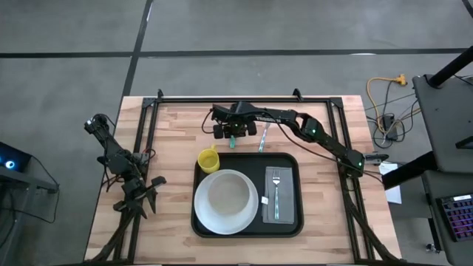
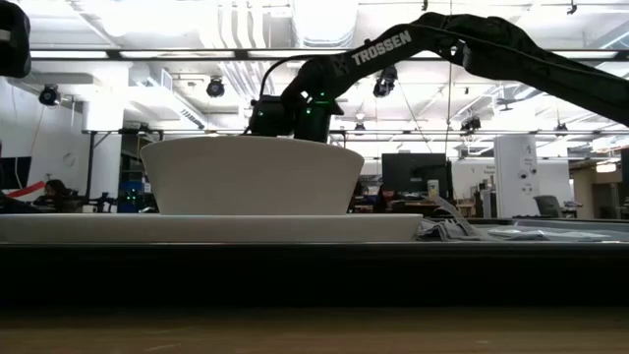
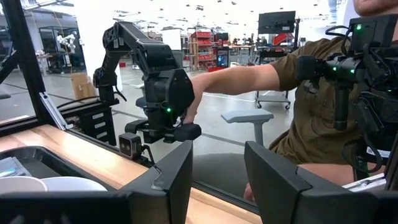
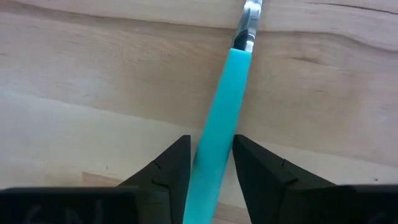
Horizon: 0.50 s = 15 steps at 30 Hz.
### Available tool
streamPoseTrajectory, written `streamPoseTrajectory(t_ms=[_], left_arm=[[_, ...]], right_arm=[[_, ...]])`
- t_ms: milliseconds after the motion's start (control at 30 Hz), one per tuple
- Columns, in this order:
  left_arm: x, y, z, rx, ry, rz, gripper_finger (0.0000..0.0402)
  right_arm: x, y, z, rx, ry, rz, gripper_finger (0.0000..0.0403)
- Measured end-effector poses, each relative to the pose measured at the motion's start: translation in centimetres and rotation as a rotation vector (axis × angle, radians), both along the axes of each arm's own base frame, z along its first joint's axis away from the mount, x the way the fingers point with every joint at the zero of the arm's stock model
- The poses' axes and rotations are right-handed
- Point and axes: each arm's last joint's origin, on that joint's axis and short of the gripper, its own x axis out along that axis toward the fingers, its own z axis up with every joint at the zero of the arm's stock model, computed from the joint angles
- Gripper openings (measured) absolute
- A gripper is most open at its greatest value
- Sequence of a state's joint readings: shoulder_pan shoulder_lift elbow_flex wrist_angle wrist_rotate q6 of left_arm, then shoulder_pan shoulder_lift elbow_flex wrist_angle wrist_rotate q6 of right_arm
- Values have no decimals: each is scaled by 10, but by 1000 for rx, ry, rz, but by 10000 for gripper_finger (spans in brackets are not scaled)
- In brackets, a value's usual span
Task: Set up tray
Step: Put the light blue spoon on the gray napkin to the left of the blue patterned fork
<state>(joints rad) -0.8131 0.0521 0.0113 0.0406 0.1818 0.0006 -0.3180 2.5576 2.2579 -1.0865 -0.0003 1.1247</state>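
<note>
While its jaws straddle the teal handle (image 4: 217,118), the right gripper (image 4: 211,165) hovers.

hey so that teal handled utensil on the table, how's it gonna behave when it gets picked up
The teal-handled utensil looks rigid, so probably no flopping. Its smooth handle may slip or pivot between the right end effector fingers that flank it. Lying flat on the wooden table, it seems unlikely to roll.

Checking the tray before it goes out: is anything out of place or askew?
Mostly neat: plate, cup and fork on its napkin sit in the tray. Two utensils lie outside it on the table: a teal-handled one, straddled by the right end effector, and another beside it.
</note>
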Motion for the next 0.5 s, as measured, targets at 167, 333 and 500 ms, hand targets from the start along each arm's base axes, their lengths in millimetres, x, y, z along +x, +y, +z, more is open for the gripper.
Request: streamPoseTrajectory(t_ms=[167, 333, 500], left_arm=[[0, 0, 0, 0, 0, 0, 132], [0, 0, 0, 0, 0, 0, 132], [0, 0, 0, 0, 0, 0, 132]], right_arm=[[0, 0, 0, -4, -1, 20, 112], [-11, 3, -1, 34, 115, 21, 67], [-22, 7, 1, 28, 236, 32, 46]])
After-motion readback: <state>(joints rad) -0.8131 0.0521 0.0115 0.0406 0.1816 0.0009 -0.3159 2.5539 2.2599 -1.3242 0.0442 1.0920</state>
